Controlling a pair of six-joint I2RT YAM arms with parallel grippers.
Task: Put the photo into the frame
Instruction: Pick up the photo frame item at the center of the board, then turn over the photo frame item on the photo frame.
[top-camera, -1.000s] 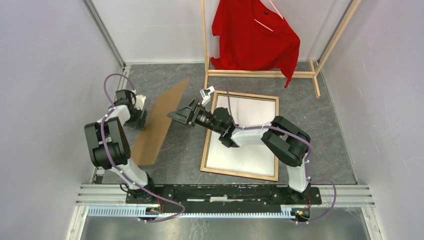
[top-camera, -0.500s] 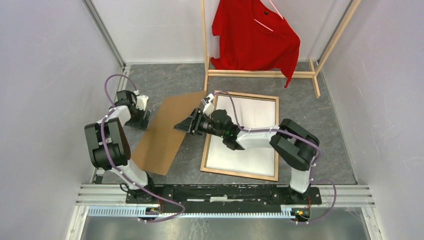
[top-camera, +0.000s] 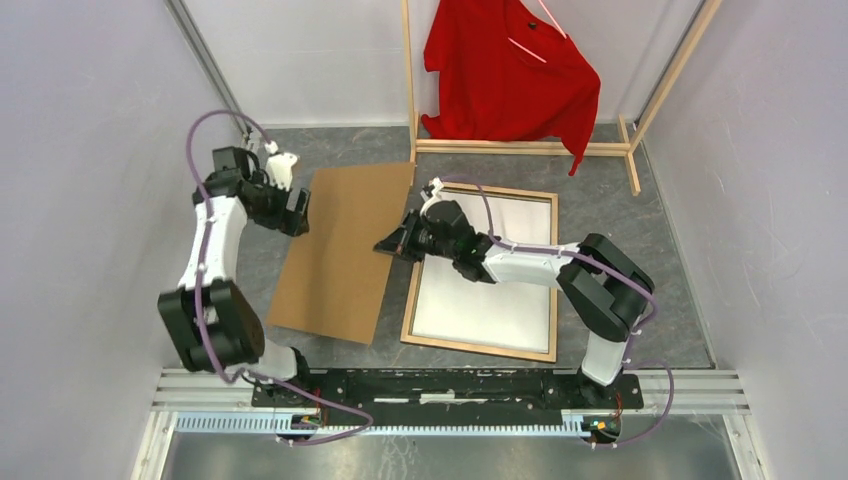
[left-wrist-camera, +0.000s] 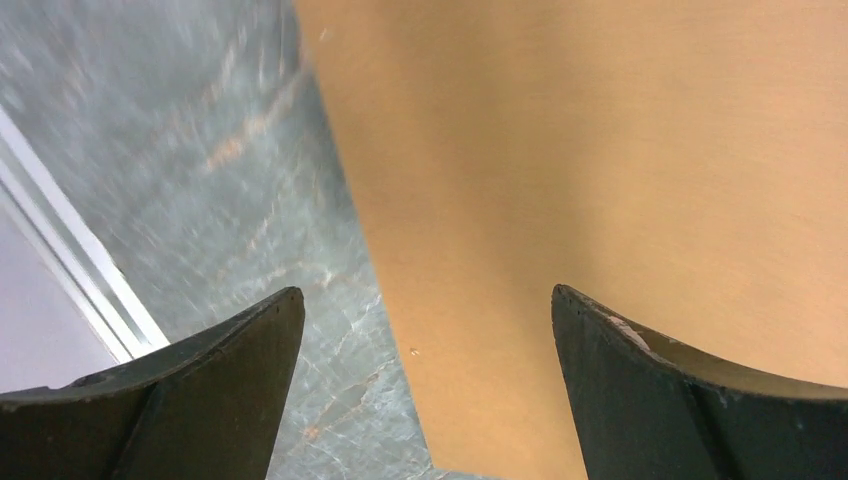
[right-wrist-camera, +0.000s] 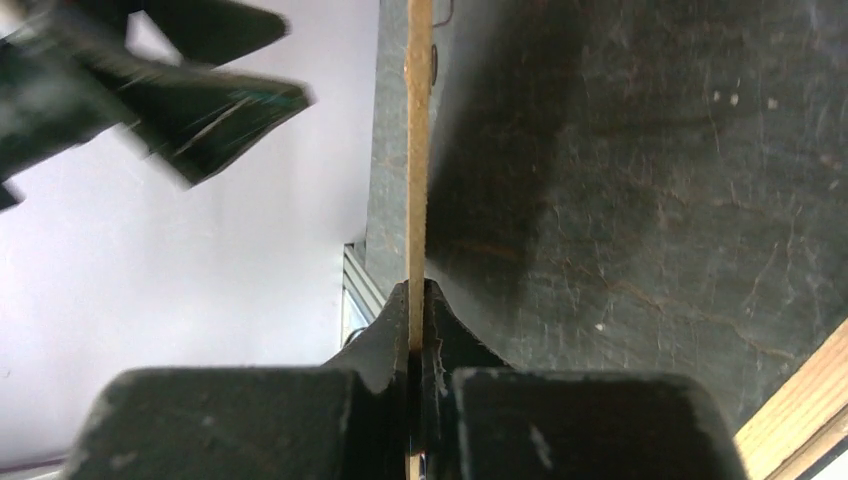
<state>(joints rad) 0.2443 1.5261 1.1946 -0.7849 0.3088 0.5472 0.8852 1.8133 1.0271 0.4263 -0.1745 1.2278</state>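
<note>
The frame (top-camera: 411, 290) lies back-up on the grey floor, light wood rails showing. Inside its rails lies the photo (top-camera: 495, 270), plain white back up. Left of it is a thin brown backing board (top-camera: 340, 255). My right gripper (top-camera: 387, 246) is shut on the board's right edge; in the right wrist view the board's thin edge (right-wrist-camera: 419, 150) runs straight between the closed fingers (right-wrist-camera: 392, 330). My left gripper (top-camera: 297, 213) stands open over the board's far left edge, with the board (left-wrist-camera: 600, 150) under one finger and bare floor under the other.
A wooden clothes rack (top-camera: 520, 147) with a red shirt (top-camera: 510, 70) stands at the back, just beyond the frame. Pale walls close in on both sides. A metal rail (top-camera: 215, 75) runs along the left wall. The frame's corner (right-wrist-camera: 800, 410) shows beside my right gripper.
The board has swung from standing on edge to showing its wide face, its right side now near the frame. My right gripper closed on it. My left gripper opened wider and moved farther back.
</note>
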